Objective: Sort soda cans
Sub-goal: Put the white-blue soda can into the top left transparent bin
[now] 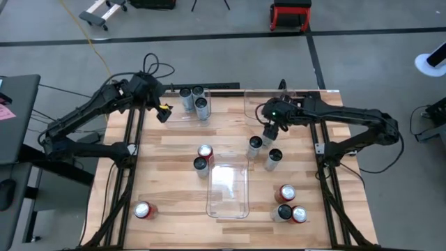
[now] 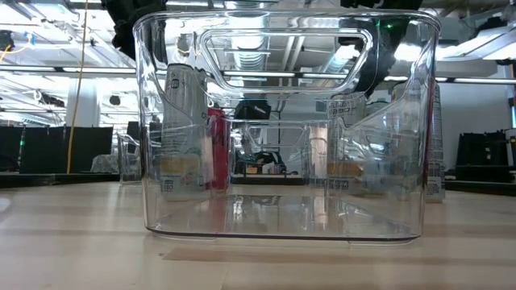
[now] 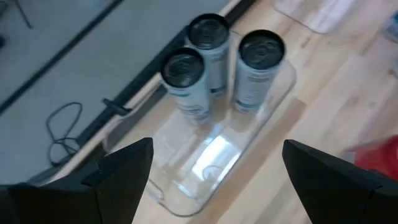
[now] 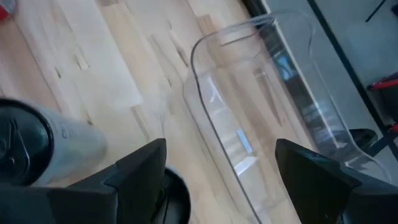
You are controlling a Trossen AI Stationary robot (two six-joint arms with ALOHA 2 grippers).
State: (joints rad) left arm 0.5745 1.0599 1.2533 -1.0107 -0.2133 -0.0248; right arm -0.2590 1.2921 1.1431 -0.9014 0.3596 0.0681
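While the right tool (image 1: 270,130) hovers open and empty over silver cans (image 1: 255,147) mid-bench, they look light, smooth, dentable: grip mid-body. Left tool (image 1: 164,111) open by three binned cans (image 1: 196,102).

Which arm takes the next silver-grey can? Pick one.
Right. Its open pincer hovers beside the silver-grey cylindrical cans at mid-table. The left pincer is open too, but sits by the far-left clear plastic bin, which holds three cans.
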